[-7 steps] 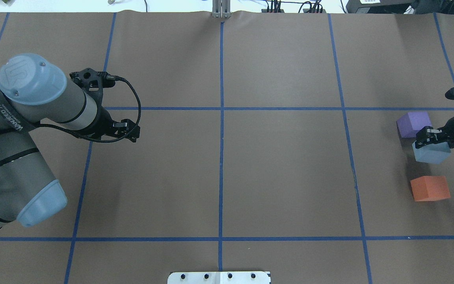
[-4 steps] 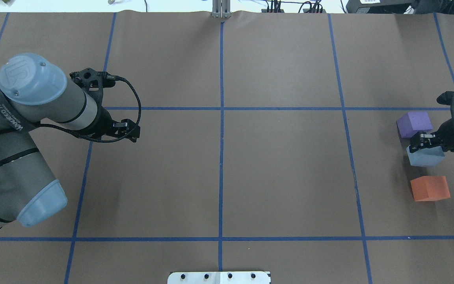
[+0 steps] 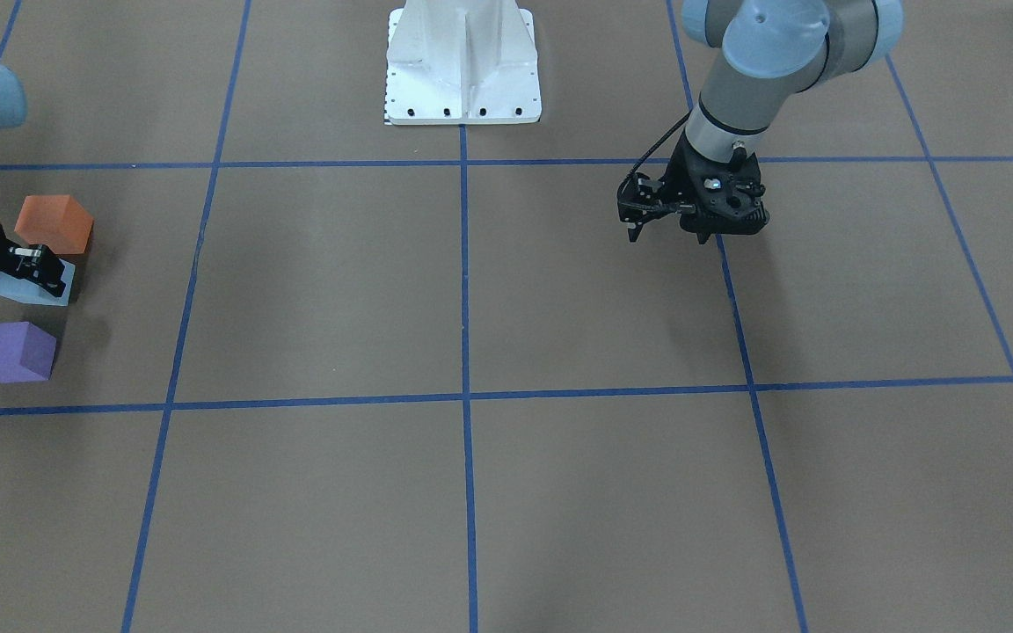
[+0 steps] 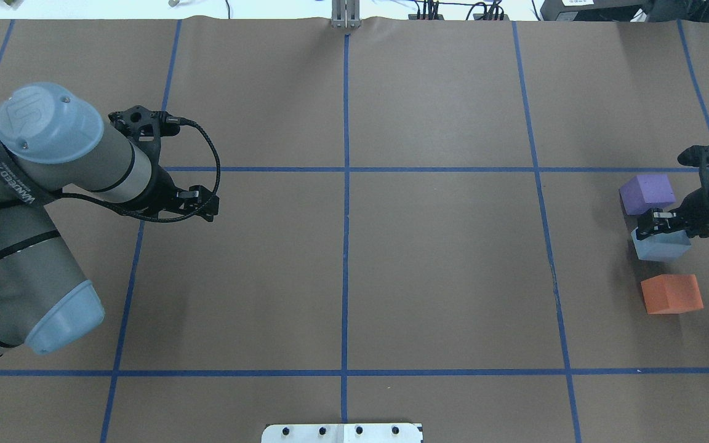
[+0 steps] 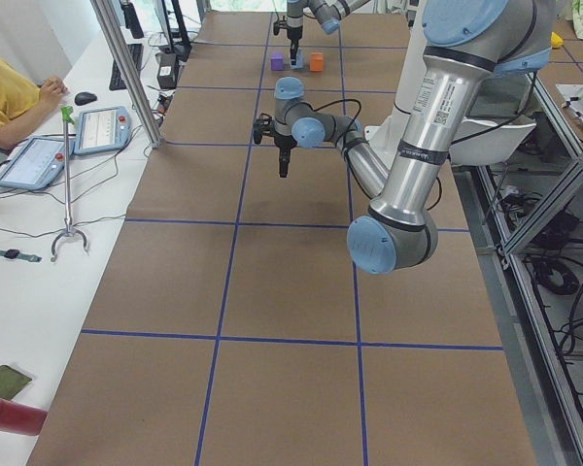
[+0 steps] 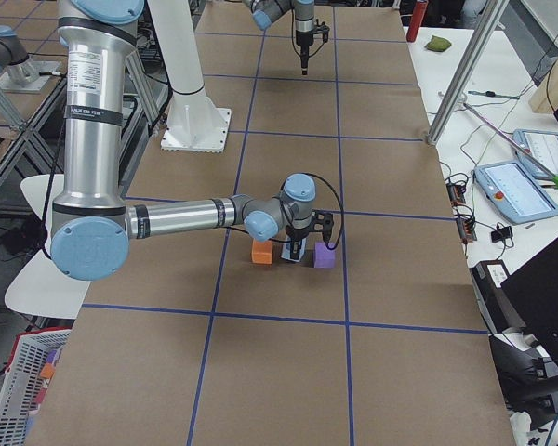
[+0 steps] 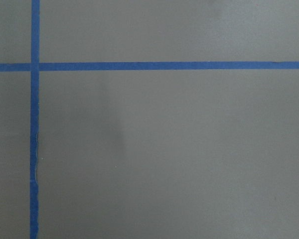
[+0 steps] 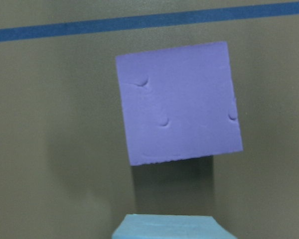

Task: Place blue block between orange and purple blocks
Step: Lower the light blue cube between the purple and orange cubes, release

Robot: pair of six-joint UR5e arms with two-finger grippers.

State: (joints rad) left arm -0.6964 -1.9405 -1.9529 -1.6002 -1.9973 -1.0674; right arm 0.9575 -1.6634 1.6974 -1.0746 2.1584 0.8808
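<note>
Over the left part of the counter, the left hand hangs above bare brown paper and blue tape lines, well apart from the blocks; its fingers are wide open. Far to the right, the right hand grips the blue block. It holds that block low between the purple block and the orange block, touching neither.

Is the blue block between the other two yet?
Yes, in: blue block is between purple block and orange block, right gripper on it.
</note>
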